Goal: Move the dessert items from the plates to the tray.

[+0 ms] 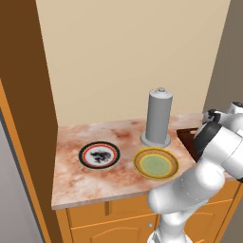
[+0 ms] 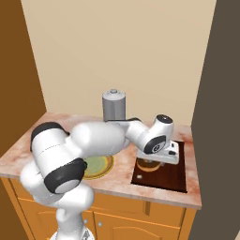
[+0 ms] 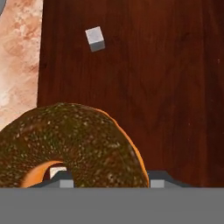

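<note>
The chocolate-brown glazed donut point(image 3: 74, 140) sits between my gripper's point(image 3: 109, 178) two fingertips, and the jaws are shut on its rim. It hangs low over the dark brown tray point(image 3: 175, 87); whether it touches the wood I cannot tell. A small pale greyish-white lump point(image 3: 95, 38) lies on the tray farther along. From the right base view my gripper point(image 2: 151, 161) hovers over the tray point(image 2: 171, 180) near its left end with the donut point(image 2: 149, 166) under it. The black-rimmed plate point(image 1: 99, 154) and the yellow-rimmed green plate point(image 1: 155, 163) both lie bare on the counter.
A tall grey cylinder point(image 1: 158, 118) stands behind the yellow plate, close to the tray's point(image 1: 186, 136) left edge. A brown cabinet wall point(image 1: 23, 118) closes the counter's left side and a beige wall runs behind. The marble counter point(image 1: 76, 182) ends at its front edge.
</note>
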You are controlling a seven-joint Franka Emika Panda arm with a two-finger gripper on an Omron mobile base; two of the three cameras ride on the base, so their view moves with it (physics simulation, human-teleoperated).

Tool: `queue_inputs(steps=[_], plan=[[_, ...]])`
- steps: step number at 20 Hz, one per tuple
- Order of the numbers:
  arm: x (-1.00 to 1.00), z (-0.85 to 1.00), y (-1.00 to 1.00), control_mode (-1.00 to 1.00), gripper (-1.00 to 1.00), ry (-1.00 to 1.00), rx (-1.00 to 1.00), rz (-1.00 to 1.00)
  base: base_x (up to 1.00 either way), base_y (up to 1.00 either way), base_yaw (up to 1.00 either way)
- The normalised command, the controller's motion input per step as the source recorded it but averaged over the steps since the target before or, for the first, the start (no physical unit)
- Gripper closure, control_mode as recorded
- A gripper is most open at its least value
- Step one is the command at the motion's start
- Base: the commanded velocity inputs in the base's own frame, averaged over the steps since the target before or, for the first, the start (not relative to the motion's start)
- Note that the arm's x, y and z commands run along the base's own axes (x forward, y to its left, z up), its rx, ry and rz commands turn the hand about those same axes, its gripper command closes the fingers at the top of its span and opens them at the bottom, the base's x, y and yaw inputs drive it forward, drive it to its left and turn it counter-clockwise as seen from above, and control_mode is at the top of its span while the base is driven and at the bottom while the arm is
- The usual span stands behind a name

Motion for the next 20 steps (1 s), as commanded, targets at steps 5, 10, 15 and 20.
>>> queue_inputs(steps=[5, 10, 15, 20], plan=[[0.0, -0.17, -0.25, -1.0, 1.0, 0.02, 0.0, 0.0, 0.0, 0.0, 0.0], [0.0, -0.04, -0.33, -1.0, 1.0, 0.0, 0.0, 0.0, 0.0, 0.0, 0.0], [0.0, -0.04, -0.2, -1.0, 1.0, 0.0, 0.0, 0.0, 0.0, 0.0, 0.0], [0.0, -0.2, 0.0, -1.0, 1.0, 0.0, 0.0, 0.0, 0.0, 0.0, 0.0]])
